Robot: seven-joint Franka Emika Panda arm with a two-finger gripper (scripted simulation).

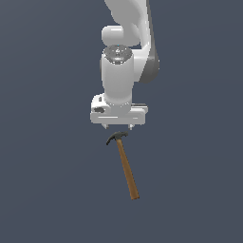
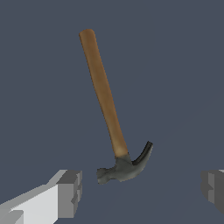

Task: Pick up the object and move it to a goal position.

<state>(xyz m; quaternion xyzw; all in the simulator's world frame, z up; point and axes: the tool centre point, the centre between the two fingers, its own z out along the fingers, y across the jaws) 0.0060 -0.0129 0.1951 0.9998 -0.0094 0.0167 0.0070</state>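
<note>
The white arm [image 1: 124, 52] hangs straight down, its wrist vertical and the gripper [image 1: 117, 126] pointing at the plain grey surface [image 1: 47, 180]. The fingers [image 2: 70, 192] stand wide apart, gripping nothing. The hammer [image 1: 124, 163] lies flat on the surface, its dark head directly under the gripper, between the two fingers without touching either. Its brown handle runs away from the gripper, slanting toward the exterior view's right.

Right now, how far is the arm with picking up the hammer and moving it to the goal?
Done: the hand is positioned over the hammer, above its head. In hand: the fingers stand wide apart either side of the head, not touching it. Left: closing, lifting and carrying; the hammer lies on the surface, and no goal marker is visible.
</note>
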